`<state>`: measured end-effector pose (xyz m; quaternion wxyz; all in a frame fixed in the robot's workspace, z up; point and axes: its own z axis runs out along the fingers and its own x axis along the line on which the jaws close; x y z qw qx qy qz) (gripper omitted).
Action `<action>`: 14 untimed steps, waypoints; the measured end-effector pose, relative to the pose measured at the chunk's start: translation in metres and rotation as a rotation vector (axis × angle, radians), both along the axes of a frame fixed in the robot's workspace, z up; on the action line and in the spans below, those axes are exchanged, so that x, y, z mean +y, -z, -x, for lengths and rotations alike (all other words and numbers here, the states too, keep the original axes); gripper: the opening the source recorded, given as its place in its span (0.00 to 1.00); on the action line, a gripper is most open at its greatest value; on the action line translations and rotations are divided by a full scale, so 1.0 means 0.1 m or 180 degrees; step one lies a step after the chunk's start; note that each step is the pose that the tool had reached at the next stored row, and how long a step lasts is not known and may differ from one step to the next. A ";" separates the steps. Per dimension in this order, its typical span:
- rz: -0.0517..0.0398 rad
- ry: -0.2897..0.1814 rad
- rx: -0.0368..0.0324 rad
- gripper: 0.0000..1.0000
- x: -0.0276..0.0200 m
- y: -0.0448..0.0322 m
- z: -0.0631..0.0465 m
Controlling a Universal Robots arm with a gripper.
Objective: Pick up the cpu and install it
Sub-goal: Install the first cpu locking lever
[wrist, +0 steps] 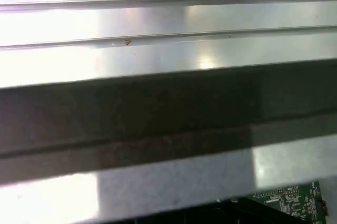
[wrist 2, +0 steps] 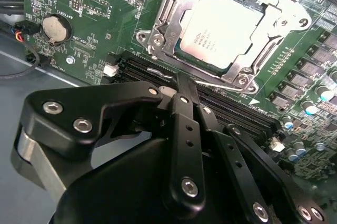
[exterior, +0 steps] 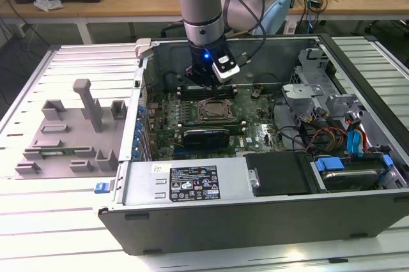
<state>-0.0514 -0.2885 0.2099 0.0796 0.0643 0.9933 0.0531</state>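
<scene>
The cpu (wrist 2: 224,29), a square chip with a silvery top, lies flat inside the metal-framed socket (wrist 2: 158,34) on the green motherboard (wrist 2: 100,8). In the second wrist view my gripper (wrist 2: 181,84) hangs just off the socket's edge, above the black memory slots (wrist 2: 142,69). Its black fingers (wrist 2: 181,129) are pressed together with nothing between them. In the exterior view the gripper (exterior: 203,85) reaches down into the open computer case (exterior: 255,221), just behind the socket (exterior: 214,110).
A long black expansion card (exterior: 204,135) lies in front of the socket. The power supply (exterior: 192,184) and a black drive (exterior: 278,173) sit along the near wall. Drive cages and cables (exterior: 332,135) crowd the exterior view's right. A grey fixture tray (exterior: 70,133) stands outside, on the left.
</scene>
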 end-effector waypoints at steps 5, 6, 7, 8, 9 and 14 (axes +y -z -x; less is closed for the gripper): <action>0.0000 0.0178 0.0000 0.11 0.018 0.022 0.00; 0.0000 0.0230 0.0000 0.11 0.018 0.029 0.00; 0.0000 0.0260 0.0000 0.11 0.018 0.034 0.00; 0.0000 0.0282 0.0000 0.11 0.018 0.037 0.00; 0.0000 0.0313 0.0000 0.11 0.018 0.042 0.00; 0.0000 0.0476 0.0000 0.11 0.018 0.068 0.00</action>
